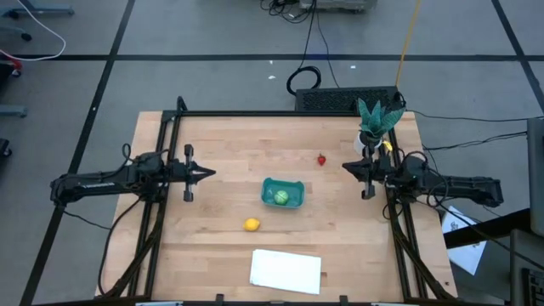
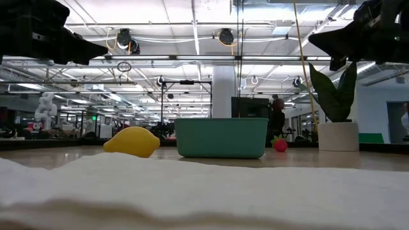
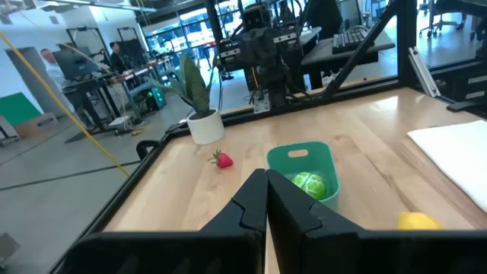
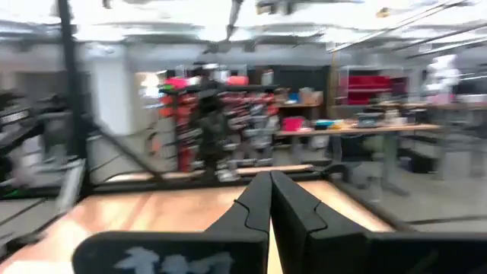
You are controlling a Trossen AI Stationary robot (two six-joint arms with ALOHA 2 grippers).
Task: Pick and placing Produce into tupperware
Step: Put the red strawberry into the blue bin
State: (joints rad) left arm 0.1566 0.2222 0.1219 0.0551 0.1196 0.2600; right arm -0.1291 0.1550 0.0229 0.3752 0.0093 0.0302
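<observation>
Both my grippers, left and right, hover pinched together. Green ball sits in the tub; the small lemon or strawberry could roll off a poor pinch.

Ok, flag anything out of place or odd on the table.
Nothing spilled or damaged. The green ball sits in the tub; the lemon and strawberry lie loose on the table, not yet packed.

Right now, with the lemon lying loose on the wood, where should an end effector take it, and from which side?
Grip the yellow lemon across its short middle, coming straight down from above. It lies on its side on bare table, apart from the teal tub and the white sheet, so both flanks look free; its rounded body may roll.
</observation>
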